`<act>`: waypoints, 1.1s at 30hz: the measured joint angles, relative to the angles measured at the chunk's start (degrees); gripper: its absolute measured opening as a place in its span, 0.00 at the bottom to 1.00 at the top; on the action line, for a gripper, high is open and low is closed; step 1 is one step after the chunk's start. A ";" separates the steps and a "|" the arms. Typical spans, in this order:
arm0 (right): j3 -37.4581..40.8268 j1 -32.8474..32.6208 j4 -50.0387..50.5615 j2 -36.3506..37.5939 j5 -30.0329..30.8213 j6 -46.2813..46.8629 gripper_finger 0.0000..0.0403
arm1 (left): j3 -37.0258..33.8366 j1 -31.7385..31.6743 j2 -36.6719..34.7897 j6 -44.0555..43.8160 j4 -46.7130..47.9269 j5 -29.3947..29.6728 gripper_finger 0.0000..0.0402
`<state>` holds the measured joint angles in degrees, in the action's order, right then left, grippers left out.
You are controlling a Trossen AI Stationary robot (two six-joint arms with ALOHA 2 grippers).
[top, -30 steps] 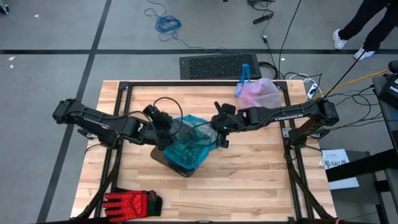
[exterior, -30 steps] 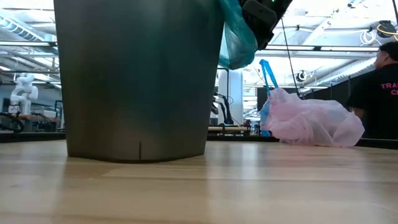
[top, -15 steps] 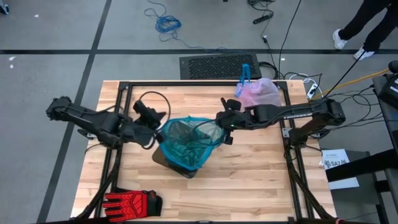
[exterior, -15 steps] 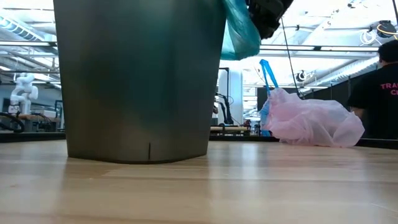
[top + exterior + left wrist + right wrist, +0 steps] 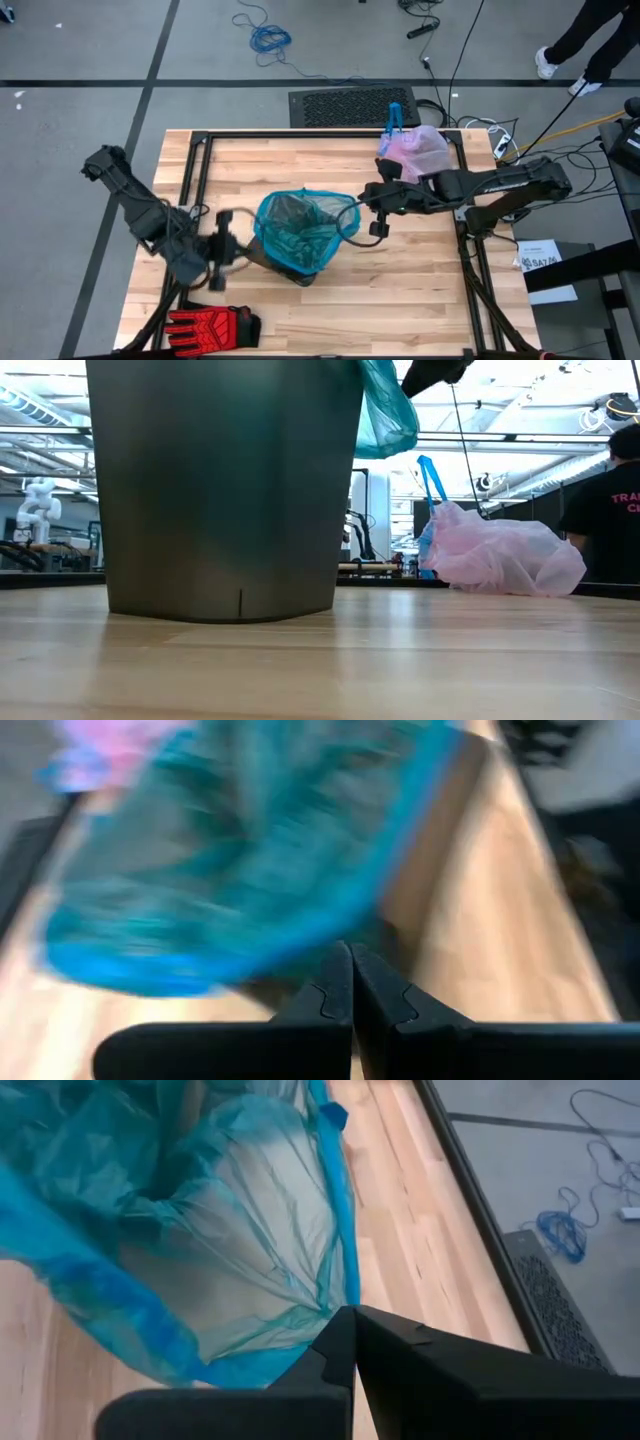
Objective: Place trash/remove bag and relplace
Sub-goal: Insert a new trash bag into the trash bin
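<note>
One teal bag (image 5: 300, 228), one pink bag (image 5: 420, 150)

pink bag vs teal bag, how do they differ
The pink bag is bunched shut with blue ties and lies on the table's far right corner; the teal bag is spread open over the bin mid-table. The pink one looks filled; the teal one hangs as a loose liner. Both are thin see-through plastic.

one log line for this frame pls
teal bag draped over bin | pink bag at table's far edge | left tool shut, empty | right tool shut, beside teal bag
</note>
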<state>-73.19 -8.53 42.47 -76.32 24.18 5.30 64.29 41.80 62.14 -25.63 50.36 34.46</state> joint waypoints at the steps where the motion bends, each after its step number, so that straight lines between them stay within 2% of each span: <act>1: 0.00 -0.34 0.12 0.27 0.26 0.01 0.00 | -0.01 1.39 0.41 -0.03 -0.04 -1.22 0.00; 5: 0.00 -0.97 0.14 0.90 0.40 0.07 0.00 | 0.00 5.16 2.38 -3.35 -0.25 -4.05 0.00; 10: 0.00 -0.97 0.31 0.99 0.30 0.12 0.00 | -0.01 5.69 6.58 -6.47 -0.50 -3.97 0.00; 15: 0.00 -1.83 0.27 0.99 -0.15 -0.13 0.00 | 0.00 1.69 13.55 -5.07 -4.94 -2.74 0.00; 18: 0.00 -3.57 0.25 0.99 -0.48 -1.32 0.00 | 0.00 -1.00 16.79 -2.32 -8.35 0.28 0.00; 25: 0.00 -9.43 -4.48 0.99 -0.55 -3.09 0.00 | 0.00 -7.33 20.72 2.26 -15.22 5.05 0.00; 29: 0.00 -11.99 -8.42 0.95 -0.54 -5.56 0.06 | 0.00 -10.69 21.52 5.43 -19.07 5.10 0.00; 33: -0.02 -13.55 -10.00 0.63 -0.53 -6.99 0.20 | 0.00 -13.30 21.76 9.20 -22.75 5.11 0.00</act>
<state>-73.21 -22.08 32.47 -75.69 23.65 -1.69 64.29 28.50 83.90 -16.43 27.61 39.57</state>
